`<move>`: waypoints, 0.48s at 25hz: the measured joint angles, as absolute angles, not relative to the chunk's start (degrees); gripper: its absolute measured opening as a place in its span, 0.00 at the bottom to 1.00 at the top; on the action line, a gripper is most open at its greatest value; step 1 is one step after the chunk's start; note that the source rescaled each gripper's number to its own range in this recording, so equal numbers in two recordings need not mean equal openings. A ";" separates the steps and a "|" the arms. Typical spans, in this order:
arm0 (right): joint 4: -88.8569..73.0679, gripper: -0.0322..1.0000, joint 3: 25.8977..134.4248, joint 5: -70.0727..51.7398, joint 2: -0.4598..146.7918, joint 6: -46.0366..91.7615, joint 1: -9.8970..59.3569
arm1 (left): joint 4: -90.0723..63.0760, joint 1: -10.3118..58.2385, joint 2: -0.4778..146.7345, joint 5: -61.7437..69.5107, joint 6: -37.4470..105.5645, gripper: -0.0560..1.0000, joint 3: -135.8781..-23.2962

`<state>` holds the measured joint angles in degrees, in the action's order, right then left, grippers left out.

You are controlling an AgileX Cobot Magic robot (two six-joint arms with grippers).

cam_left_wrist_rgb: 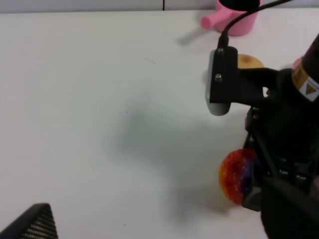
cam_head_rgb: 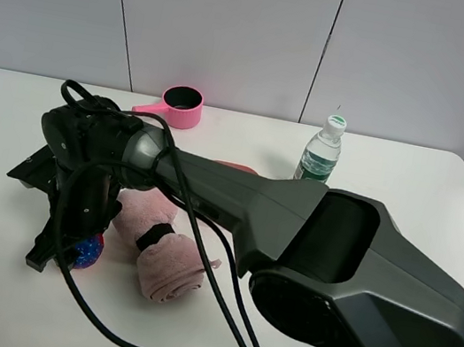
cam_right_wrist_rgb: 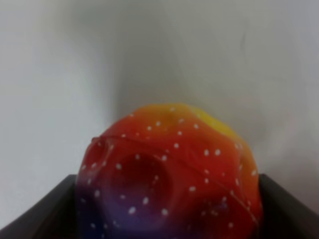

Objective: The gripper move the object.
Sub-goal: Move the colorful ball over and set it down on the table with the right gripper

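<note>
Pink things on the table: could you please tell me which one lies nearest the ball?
The rolled towel, lying right beside the ball; the pink cup stands much farther away.

This is looking like a robotics test lab. A dark grey robot arm [cam_head_rgb: 294,229] trailing loose black cables [cam_head_rgb: 216,315] is spanning a bare white counter [cam_head_rgb: 394,171], its blocky black end effector [cam_head_rgb: 74,252] clamping a bumpy red, blue and purple ball [cam_head_rgb: 89,252]. Plain pale wall panels [cam_head_rgb: 230,29] with dark seams are standing behind. Unrelated props are sitting about: a pink plastic handled cup [cam_head_rgb: 181,106] at the far side, a clear green-capped water bottle [cam_head_rgb: 320,153] far right, and a rolled pink towel [cam_head_rgb: 165,256] near the middle.
</note>
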<state>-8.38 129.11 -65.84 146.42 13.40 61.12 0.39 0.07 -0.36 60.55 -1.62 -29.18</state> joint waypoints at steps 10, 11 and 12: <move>-8.10 0.09 129.11 -65.84 146.42 13.35 61.12 | 0.39 0.07 -0.36 60.55 -1.62 1.00 -29.18; -8.10 0.09 129.11 -65.84 146.42 13.35 61.12 | 0.39 0.07 -0.36 60.55 -1.62 1.00 -29.18; -8.10 0.09 129.11 -65.84 146.42 13.35 61.12 | 0.39 0.07 -0.36 60.55 -1.62 1.00 -29.18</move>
<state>-8.10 129.11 -65.84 146.42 13.35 61.12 0.39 0.07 -0.36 60.55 -1.62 -29.18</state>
